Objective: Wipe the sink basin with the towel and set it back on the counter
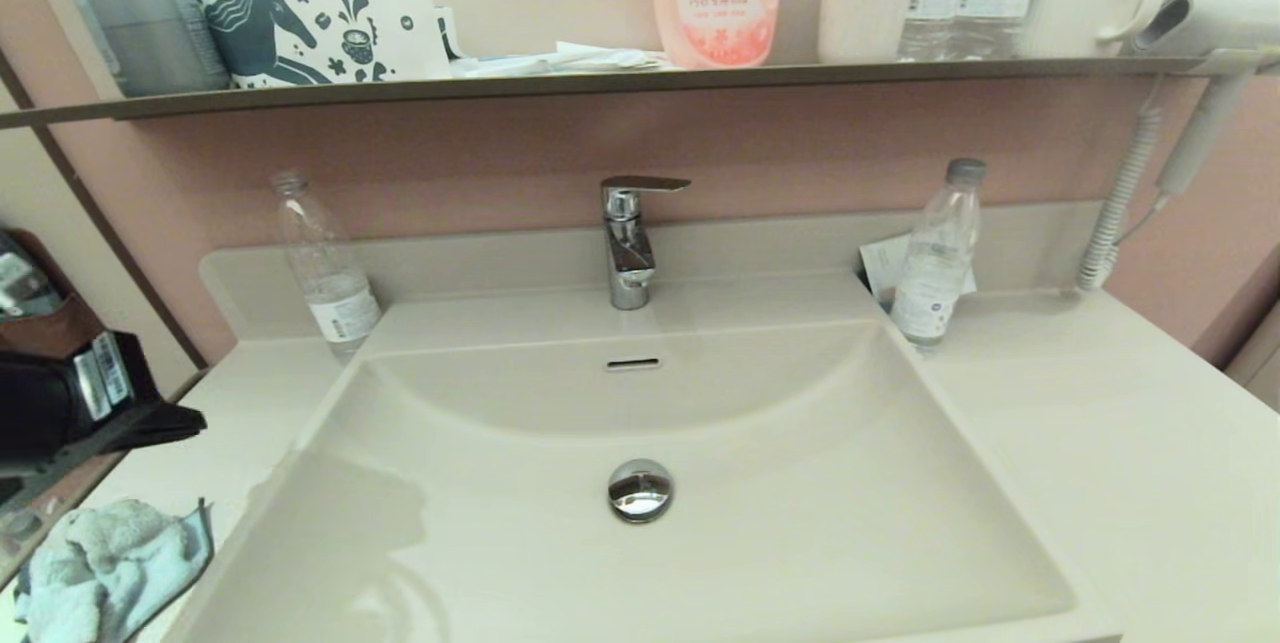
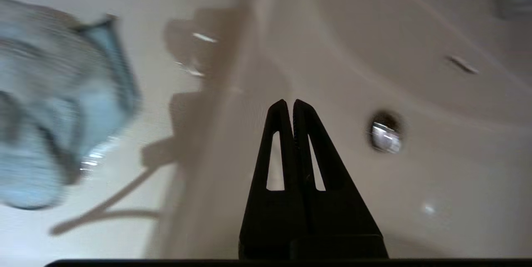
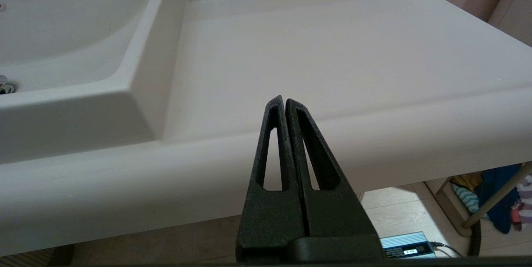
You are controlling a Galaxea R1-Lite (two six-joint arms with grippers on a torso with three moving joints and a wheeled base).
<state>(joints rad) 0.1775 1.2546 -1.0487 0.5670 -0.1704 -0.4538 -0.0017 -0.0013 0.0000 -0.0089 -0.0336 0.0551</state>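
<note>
While towel (image 1: 105,568) lies bunched on counter (image 1: 1100,443) at near left of sink basin (image 1: 800,483), left gripper (image 2: 289,105) hovers over basin's left rim, fingers pressed together, empty; towel just left of it; right gripper (image 3: 284,101) parked off near right edge, closed, empty

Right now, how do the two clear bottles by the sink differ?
The left bottle stands on the counter at the back left corner of the sink basin; the right bottle stands at the back right corner. The left bottle shows no cap; the right bottle has a grey one. A paper card sits behind the right bottle, none behind the left. Both are clear, labelled and upright.
</note>
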